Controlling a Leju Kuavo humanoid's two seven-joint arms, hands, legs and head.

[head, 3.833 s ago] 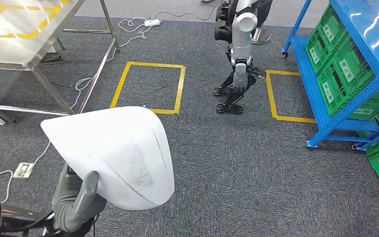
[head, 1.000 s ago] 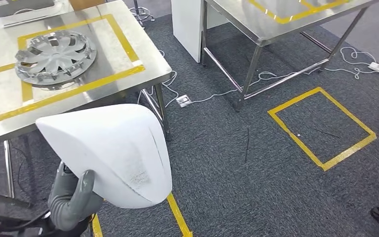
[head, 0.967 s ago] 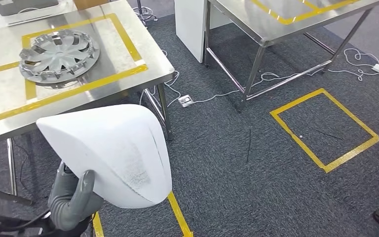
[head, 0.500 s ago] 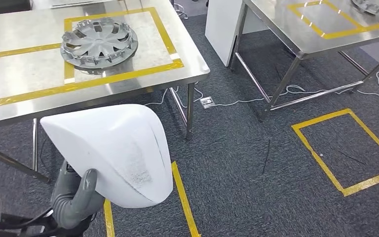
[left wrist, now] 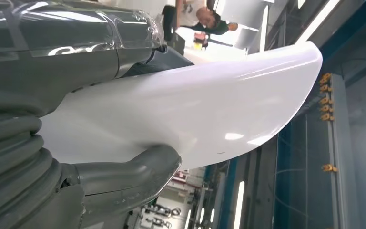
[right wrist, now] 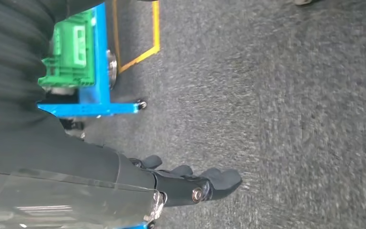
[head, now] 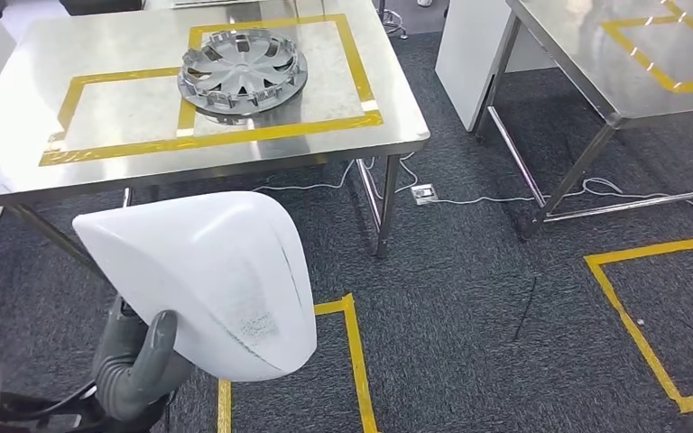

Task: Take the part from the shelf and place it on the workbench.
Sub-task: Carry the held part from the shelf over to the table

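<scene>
Part first, since it sits closest to us: we carry this white curved shell low at our left side, our left hand gripping it from beneath, thumb over its near face and darker fingers on the far face, as the left wrist view confirms. We judge the low grip at one edge keeps the broad shell clear of our body and leaves its bulk free to slide onto a surface. Our right hand hangs by our side above the grey carpet, holding nothing; its fingers look loosely extended, though the picture is blurred and we would not swear to how far apart they are. Just beyond the part, yellow tape marks a standing spot on the floor. Past that stands the steel workbench, its top taped into two yellow bays. A silver wheel cover fills the right bay; the left bay lies bare, and we take that for our target. The part is not yet over the bench, so the placing step remains. A second table stands well apart to the right.
</scene>
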